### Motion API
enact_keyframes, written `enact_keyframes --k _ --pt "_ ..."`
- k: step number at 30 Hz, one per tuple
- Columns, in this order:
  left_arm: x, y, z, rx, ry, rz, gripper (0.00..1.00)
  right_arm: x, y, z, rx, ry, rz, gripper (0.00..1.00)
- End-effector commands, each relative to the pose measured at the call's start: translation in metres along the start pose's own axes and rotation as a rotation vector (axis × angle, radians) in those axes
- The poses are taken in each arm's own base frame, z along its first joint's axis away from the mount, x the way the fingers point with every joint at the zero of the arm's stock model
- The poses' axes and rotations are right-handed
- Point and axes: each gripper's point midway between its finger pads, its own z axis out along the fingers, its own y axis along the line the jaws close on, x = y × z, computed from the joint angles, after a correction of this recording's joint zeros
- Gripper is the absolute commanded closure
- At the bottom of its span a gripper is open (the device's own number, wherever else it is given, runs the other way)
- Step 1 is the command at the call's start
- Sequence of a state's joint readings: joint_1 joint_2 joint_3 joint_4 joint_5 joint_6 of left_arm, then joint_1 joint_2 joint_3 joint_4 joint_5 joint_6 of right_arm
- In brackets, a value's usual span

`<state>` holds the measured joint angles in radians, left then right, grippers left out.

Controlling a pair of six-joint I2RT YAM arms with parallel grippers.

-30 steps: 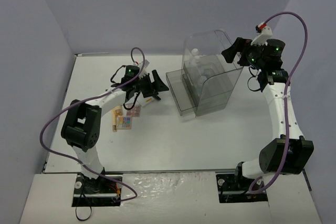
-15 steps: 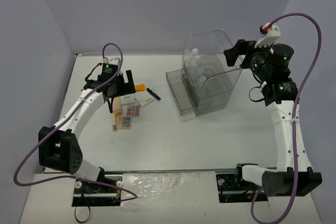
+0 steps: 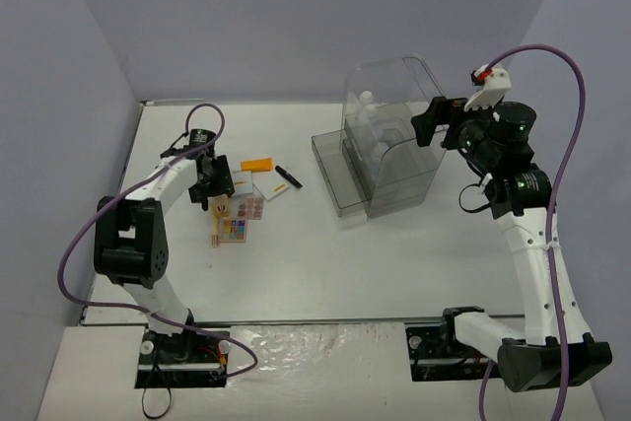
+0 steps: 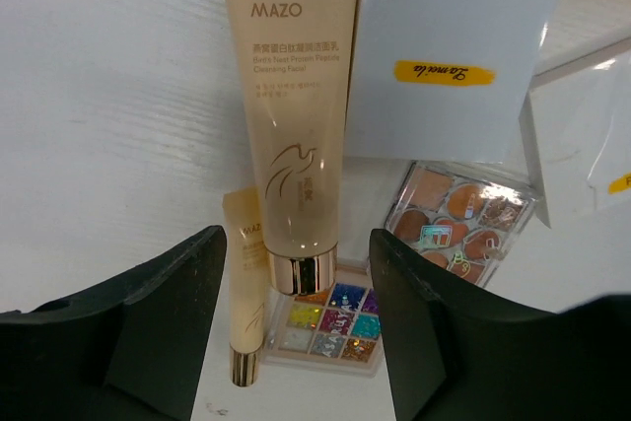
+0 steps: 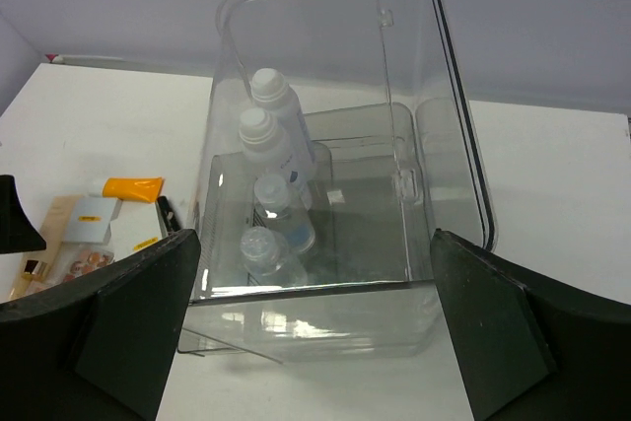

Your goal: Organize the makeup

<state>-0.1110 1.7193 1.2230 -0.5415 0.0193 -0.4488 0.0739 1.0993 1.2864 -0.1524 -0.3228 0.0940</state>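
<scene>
Left gripper: your left gripper has come back from the case to the pile at 9 o'clock. Its fingers stand apart, empty, over the long beige plastic tube.
Meaning: probably a new pick begins.
In the way: the white square compact and the multicolour eyeshadow palette crowd this tube.
Right gripper: the right gripper is spread wide and empty, before the large clear plastic case at 1 o'clock, with white bottles inside.

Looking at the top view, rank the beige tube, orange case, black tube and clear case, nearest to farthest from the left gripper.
1. Beige tube, just under the left gripper.
2. Orange case, to its right.
3. Black tube, further right.
4. Clear case, far right.
</scene>
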Motion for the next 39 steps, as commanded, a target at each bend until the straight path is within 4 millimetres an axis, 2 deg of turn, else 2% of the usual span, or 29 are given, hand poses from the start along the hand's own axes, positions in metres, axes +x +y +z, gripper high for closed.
enact_keyframes --k 1,8,14,20,25,29,31,33,36,39 --pt "-0.022 -0.013 -0.007 0.041 -0.053 -0.026 0.47 -0.028 0.005 -0.011 0.013 -0.105 -0.059 0.0" --pt "-0.022 -0.013 0.005 0.033 -0.046 -0.031 0.54 -0.022 0.005 -0.01 0.012 -0.094 -0.058 0.0" --pt "-0.02 -0.013 0.019 0.011 -0.012 -0.035 0.55 -0.018 0.006 -0.01 0.005 -0.085 -0.053 0.0" --pt "-0.02 -0.012 0.024 0.001 -0.007 -0.039 0.57 -0.02 0.007 -0.011 0.007 -0.09 -0.055 0.0" --pt "-0.033 -0.013 0.006 0.01 -0.05 -0.029 0.78 -0.02 0.007 -0.01 0.003 -0.089 -0.055 0.0" --pt "-0.049 -0.029 -0.028 0.08 -0.11 -0.032 0.86 -0.02 0.008 -0.01 0.003 -0.089 -0.055 0.0" --pt "-0.059 -0.045 -0.051 0.144 -0.156 -0.053 0.87 -0.021 0.008 -0.011 0.002 -0.093 -0.056 0.0" --pt "-0.064 -0.072 -0.073 0.228 -0.195 -0.059 0.87 -0.023 0.008 -0.012 0.002 -0.097 -0.057 0.0" --pt "-0.057 -0.135 -0.105 0.374 -0.229 -0.017 0.87 -0.023 0.008 -0.011 0.004 -0.097 -0.057 0.0" --pt "-0.05 -0.197 -0.129 0.515 -0.236 -0.017 0.86 -0.024 0.009 -0.012 0.0 -0.099 -0.056 0.0"
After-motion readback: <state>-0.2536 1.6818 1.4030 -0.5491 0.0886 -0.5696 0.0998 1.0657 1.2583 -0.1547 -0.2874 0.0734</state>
